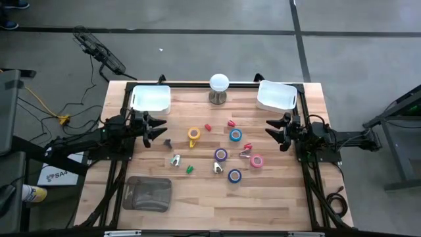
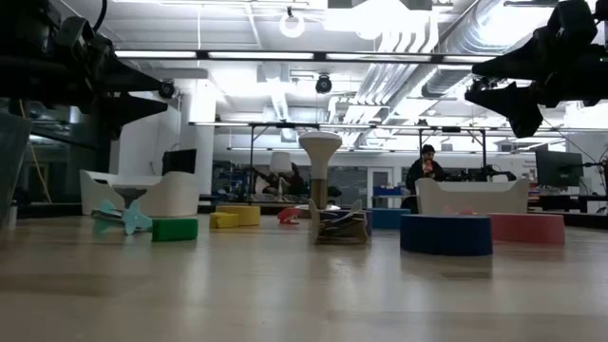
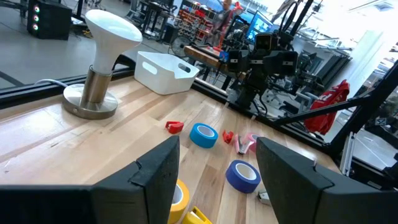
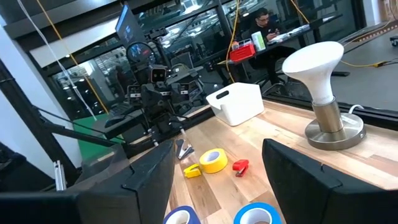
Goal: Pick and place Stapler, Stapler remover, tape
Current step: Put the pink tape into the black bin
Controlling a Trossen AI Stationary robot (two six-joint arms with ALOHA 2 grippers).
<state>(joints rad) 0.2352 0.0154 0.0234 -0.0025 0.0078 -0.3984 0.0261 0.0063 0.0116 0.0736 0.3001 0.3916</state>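
Note:
Several tape rolls lie flat on the wooden table between my arms: yellow (image 1: 193, 133), blue (image 1: 235, 135), purple (image 1: 221, 155), pink (image 1: 256, 160) and another blue (image 1: 234, 175). Small red (image 1: 208, 127), green (image 1: 189, 169) and yellow (image 1: 193, 143) stapler-like pieces and silvery clawed pieces (image 1: 175, 159) (image 1: 218, 168) lie among them. My left gripper (image 1: 156, 126) hovers open above the table's left side, pointing at the yellow roll (image 3: 177, 196). My right gripper (image 1: 275, 128) hovers open on the right side, facing the blue roll (image 4: 257, 214). Both grippers are empty.
Two white bins (image 1: 151, 97) (image 1: 276, 94) stand at the far corners, with a white-headed lamp (image 1: 219, 85) on a metal base between them. A clear plastic container (image 1: 148, 192) sits near the left near edge. A person (image 2: 425, 171) sits in the room beyond the table.

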